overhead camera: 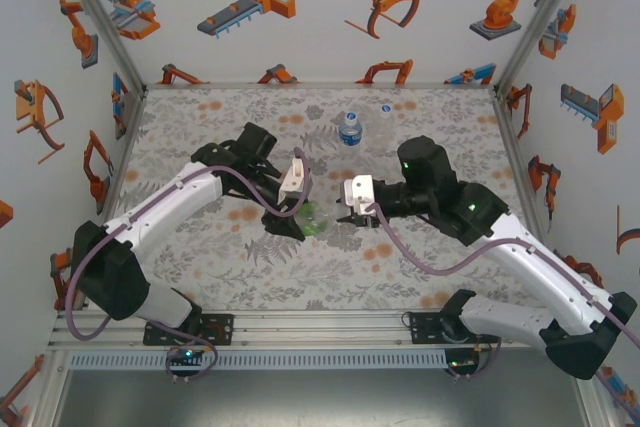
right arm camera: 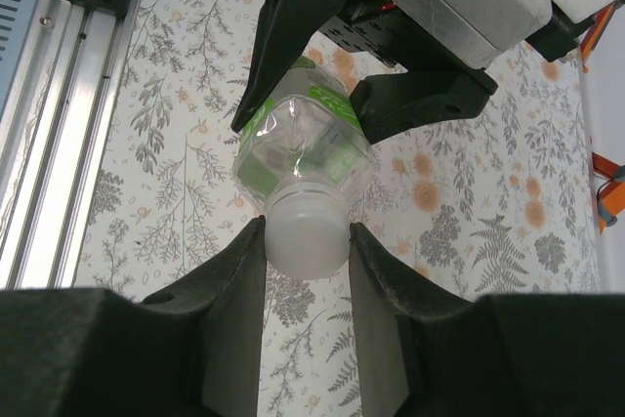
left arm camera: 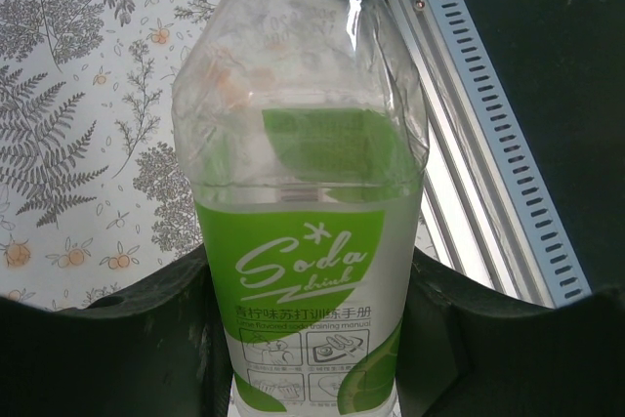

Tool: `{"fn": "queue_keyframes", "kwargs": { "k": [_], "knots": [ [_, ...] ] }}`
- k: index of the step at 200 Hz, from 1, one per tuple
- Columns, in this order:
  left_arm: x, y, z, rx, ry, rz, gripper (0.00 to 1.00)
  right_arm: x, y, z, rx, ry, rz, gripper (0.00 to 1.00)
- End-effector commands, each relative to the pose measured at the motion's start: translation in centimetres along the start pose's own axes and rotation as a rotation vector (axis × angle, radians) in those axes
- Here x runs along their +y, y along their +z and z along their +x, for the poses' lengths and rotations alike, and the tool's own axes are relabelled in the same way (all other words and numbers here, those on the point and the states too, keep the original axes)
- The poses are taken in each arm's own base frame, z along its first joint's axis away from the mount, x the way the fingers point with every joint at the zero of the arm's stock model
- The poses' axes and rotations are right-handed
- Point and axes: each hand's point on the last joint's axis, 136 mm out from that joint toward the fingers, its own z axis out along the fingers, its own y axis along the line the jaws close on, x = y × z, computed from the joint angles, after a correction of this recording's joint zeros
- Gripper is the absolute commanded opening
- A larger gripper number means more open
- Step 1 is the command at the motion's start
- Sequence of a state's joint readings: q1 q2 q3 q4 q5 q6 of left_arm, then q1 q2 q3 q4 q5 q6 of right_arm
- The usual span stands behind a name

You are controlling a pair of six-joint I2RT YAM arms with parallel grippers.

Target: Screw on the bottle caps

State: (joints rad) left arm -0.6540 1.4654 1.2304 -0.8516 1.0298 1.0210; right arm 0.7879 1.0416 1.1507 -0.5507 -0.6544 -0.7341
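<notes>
Over the worktop, left gripper clamps the green bottle, right gripper pinches its cap, so best keep both in line and twist gently.

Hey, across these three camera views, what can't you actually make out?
1. Left wrist view: the green-label bottle has its neck cut off by the top edge.
2. Right wrist view: the cap and the right gripper hide the threads, so how far it is screwed on is unclear.
3. Top view: the clear bottle beside the blue-label bottle is too small to show whether it holds anything.
</notes>
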Motion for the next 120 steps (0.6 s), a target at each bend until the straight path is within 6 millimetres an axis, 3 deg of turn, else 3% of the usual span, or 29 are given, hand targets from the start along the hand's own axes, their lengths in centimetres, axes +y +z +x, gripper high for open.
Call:
{"fn": "queue_keyframes", "kwargs": {
  "k": [1,29,120],
  "knots": [
    [-0.3,-0.3,-1.3,-0.038,0.03,0.023,0.0,0.4,-0.3,-0.8,-0.033,-0.037,0.0,0.23],
    [-0.4,-0.3,-1.3,-0.036,0.03,0.026,0.0,0.9,-0.8,-0.7,-0.031,-0.048,0.002,0.12],
    [-0.6,-0.2,-1.3,-0.037,0.025,0.042,0.0,2.0,-1.9,-0.9,-0.048,-0.085,0.012,0.0]
  ]
}}
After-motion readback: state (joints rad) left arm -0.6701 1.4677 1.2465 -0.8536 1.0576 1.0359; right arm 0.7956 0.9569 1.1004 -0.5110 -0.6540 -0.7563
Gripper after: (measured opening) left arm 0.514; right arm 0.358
